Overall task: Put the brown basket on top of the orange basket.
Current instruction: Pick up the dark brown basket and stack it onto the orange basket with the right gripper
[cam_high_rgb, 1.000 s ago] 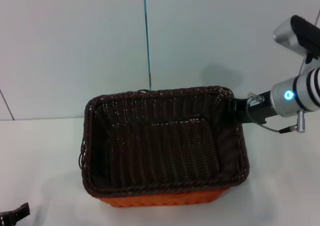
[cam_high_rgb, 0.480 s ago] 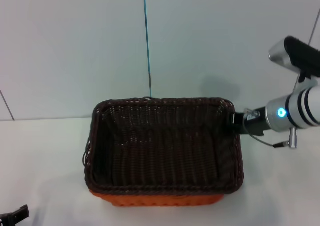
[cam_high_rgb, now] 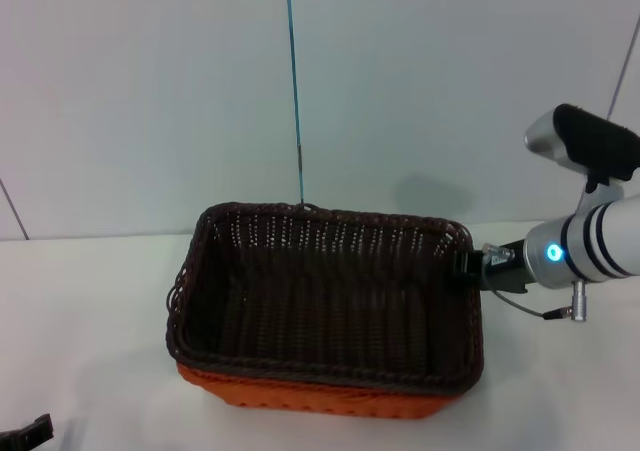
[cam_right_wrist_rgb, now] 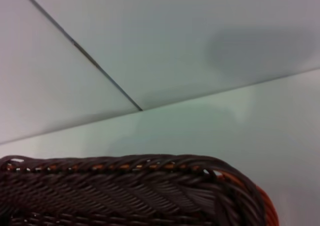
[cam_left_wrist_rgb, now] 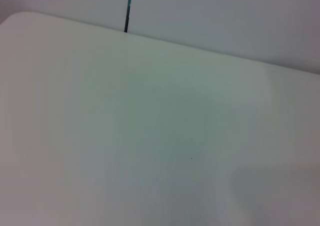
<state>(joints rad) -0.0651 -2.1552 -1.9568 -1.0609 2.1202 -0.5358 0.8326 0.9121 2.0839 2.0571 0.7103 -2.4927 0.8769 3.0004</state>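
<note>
Two baskets are nested in front of me now: the brown basket (cam_high_rgb: 325,301) sits down inside the orange basket (cam_high_rgb: 320,399), so that only a strip of orange shows under its near rim and at the near right corner. I judge the stacking itself essentially done; what looks left is to let go and draw my arm clear without dragging the brown one askew. It rests roughly level, with its near left rim a little ragged where loose weave sticks out, and the pair stands near the middle of the white counter (cam_high_rgb: 80,311), close to the far wall. My right pincer (cam_high_rgb: 463,267) is at the brown basket's right wall, near the far right corner, right against the rim; I cannot tell whether its tips are clamped on the wicker or already slack, since the arm's dark end hides them. The right wrist camera looks along the braided brown rim with orange just showing at the corner beneath. My left pincer (cam_high_rgb: 25,435) is parked at the near left edge, well apart from the baskets.
</note>
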